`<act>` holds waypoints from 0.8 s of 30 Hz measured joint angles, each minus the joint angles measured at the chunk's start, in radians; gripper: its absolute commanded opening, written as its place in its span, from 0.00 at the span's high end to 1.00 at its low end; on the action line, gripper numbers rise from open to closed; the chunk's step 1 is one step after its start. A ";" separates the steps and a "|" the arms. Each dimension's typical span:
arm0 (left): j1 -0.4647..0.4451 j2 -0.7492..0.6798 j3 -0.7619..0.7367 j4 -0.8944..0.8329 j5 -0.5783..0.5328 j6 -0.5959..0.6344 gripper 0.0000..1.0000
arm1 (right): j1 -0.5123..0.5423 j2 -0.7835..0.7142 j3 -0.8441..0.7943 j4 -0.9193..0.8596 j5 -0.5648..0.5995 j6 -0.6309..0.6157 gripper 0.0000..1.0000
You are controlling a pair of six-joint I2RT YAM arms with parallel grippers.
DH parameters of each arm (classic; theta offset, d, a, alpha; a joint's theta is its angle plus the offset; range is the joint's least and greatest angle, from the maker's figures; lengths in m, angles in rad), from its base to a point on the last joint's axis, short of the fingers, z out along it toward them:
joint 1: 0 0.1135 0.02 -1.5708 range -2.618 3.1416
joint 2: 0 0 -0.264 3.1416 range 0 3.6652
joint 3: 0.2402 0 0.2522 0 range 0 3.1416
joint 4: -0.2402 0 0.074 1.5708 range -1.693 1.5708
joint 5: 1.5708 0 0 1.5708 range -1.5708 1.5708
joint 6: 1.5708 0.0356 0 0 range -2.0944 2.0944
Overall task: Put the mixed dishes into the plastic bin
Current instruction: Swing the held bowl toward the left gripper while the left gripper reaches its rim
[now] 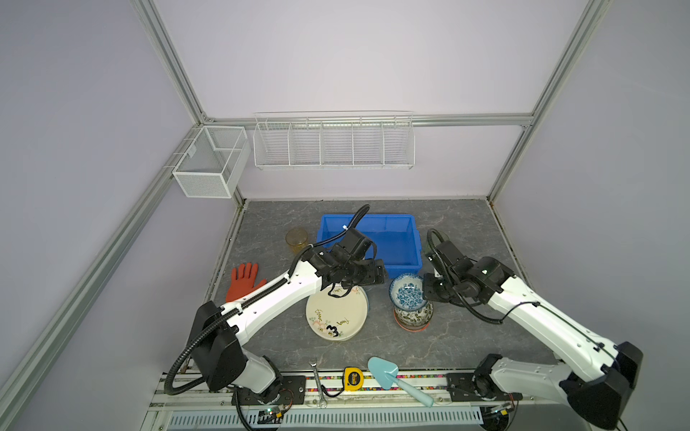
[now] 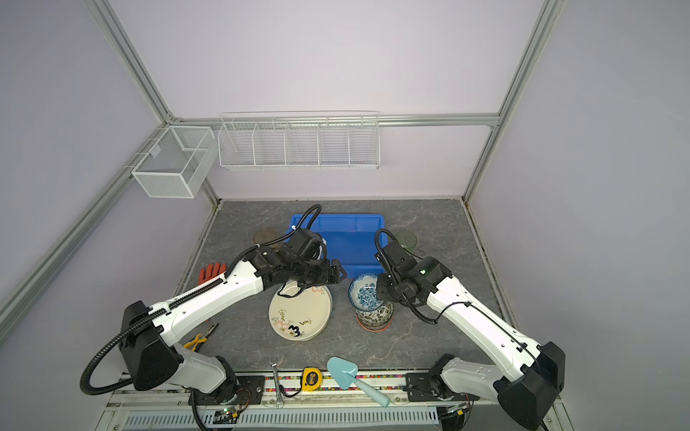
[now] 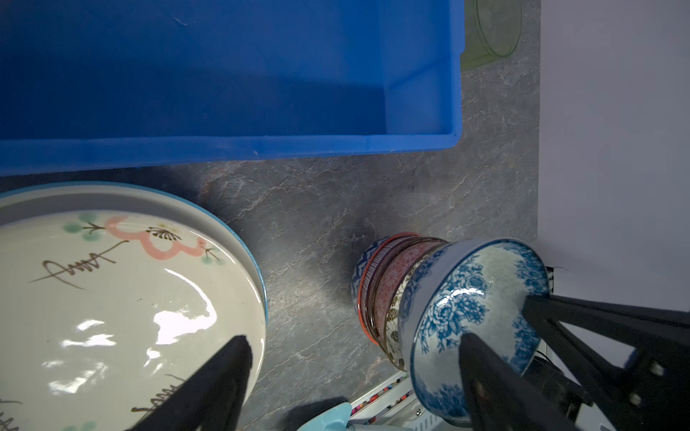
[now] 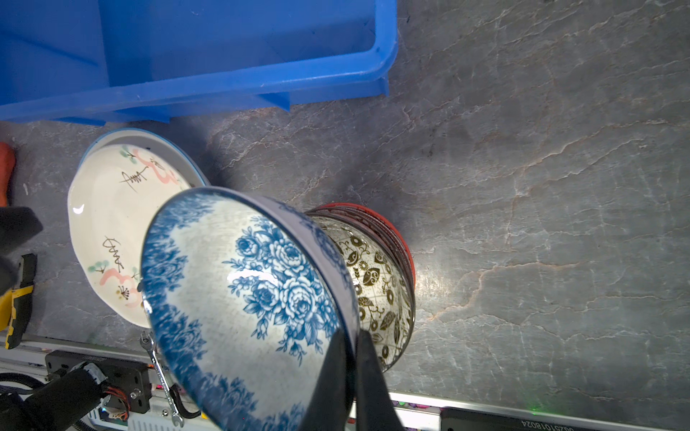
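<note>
The blue plastic bin (image 1: 395,239) (image 2: 354,231) (image 3: 224,74) (image 4: 224,80) stands at the back with nothing showing inside. My right gripper (image 4: 351,347) (image 1: 425,287) is shut on the rim of a blue-white bowl (image 4: 242,291) (image 1: 407,294) (image 3: 466,298). The bowl hangs tilted just above the stack of patterned bowls (image 4: 377,276) (image 1: 414,317). My left gripper (image 3: 354,345) (image 1: 377,274) is open and holds nothing. It hovers between the bin's front rim and the stacked plates (image 1: 336,317) (image 3: 112,298), whose top one is cream and marked "3".
An amber cup (image 1: 297,240) stands left of the bin and a green cup (image 2: 405,237) right of it. An orange glove (image 1: 244,280) lies at the left. Pliers (image 2: 201,336), a wrench (image 1: 317,380), a tape measure (image 1: 353,377) and a light-blue trowel (image 1: 388,375) lie along the front edge.
</note>
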 measured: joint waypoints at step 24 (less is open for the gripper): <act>-0.069 0.108 0.050 0.026 0.028 0.003 0.51 | -0.020 0.055 0.044 0.035 -0.041 -0.026 0.93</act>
